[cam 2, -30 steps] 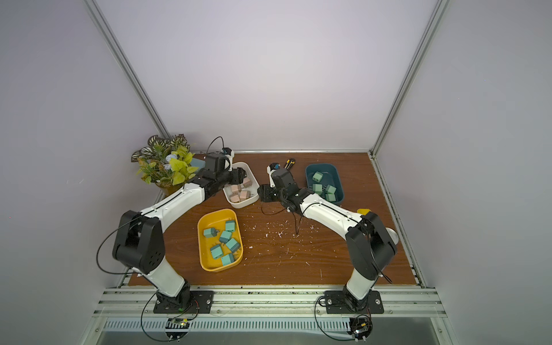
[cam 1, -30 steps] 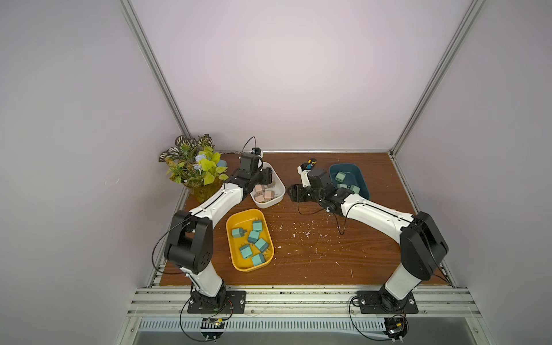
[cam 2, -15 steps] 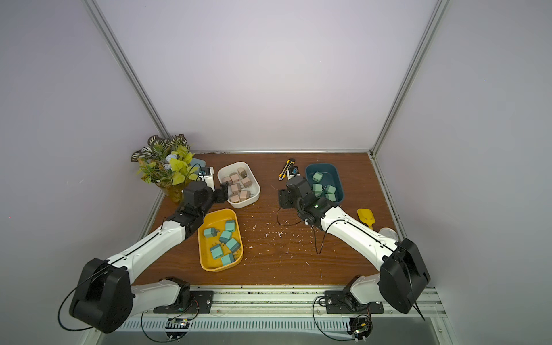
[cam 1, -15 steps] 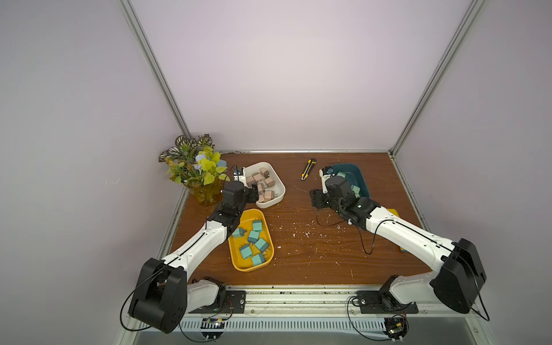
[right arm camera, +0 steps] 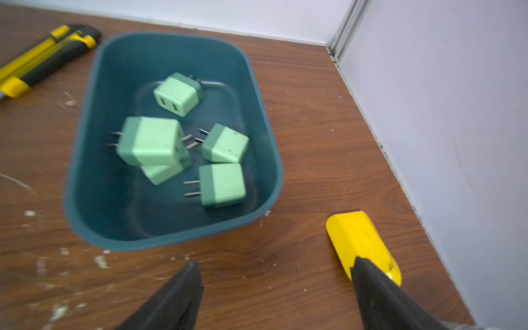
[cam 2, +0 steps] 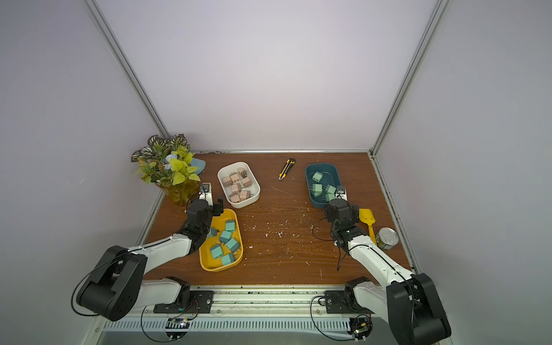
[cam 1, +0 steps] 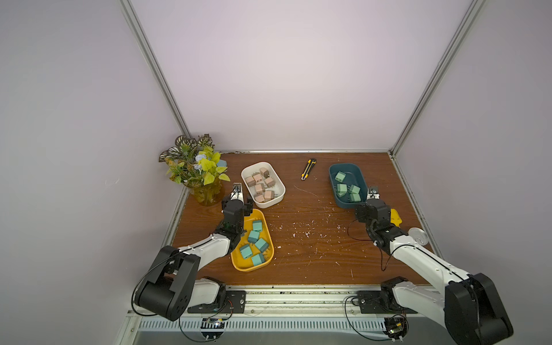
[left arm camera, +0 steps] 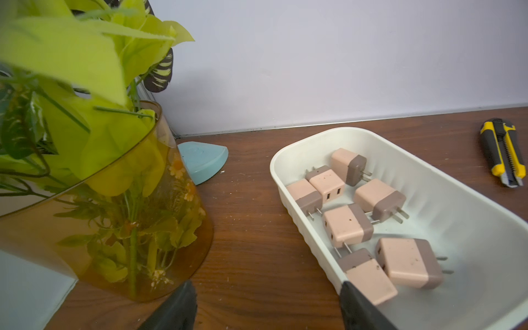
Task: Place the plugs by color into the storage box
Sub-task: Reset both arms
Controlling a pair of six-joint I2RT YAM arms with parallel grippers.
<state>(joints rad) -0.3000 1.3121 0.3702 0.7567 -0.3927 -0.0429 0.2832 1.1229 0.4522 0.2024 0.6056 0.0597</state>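
- The amber glass vase of artificial leaves (cam 1: pixel 207 194) stands at the far-left corner of the wooden surface (cam 1: pixel 313 254). It is just beside the left arm (cam 1: pixel 209 243), so any move there wants height first, not a sideways sweep.
- The left jaws stand apart with nothing between them, hanging between the vase and the white oblong plastic tray (cam 1: pixel 257 164). In the left wrist view one fingertip (left arm camera: pixel 360 308) overlaps that tray's near corner.
- The yellow oblong plastic tray (cam 1: pixel 251 268) holds the teal-blue cube plugs (cam 1: pixel 253 236), lying loose with prongs pointing every way.
- The white tray holds the pale pink-beige plugs (cam 1: pixel 259 188), all inside the rim.
- The yellow-and-black utility knife (cam 1: pixel 308 169) lies alone at the back. It is no part of the sort, so leave it.
- The dark teal oblong tray (cam 1: pixel 352 173) holds the mint-green plugs (cam 1: pixel 342 188), one resting on another.
- The right jaws, on the right arm (cam 1: pixel 418 257), are likewise spread and empty by that tray's near end. One fingertip (right arm camera: pixel 380 300) is over the yellow plastic scoop (right arm camera: pixel 360 243), and a tin can (cam 2: pixel 386 237) stands near.
- No plug shows loose on the surface, so the sorting looks complete and the step in hand is probably drawing both arms clear.
- Rise straight up before pulling back, so no fingertip hooks a rim, tips the vase or nudges the scoop. Then check the crumb-strewn middle for a plug an arm may hide.
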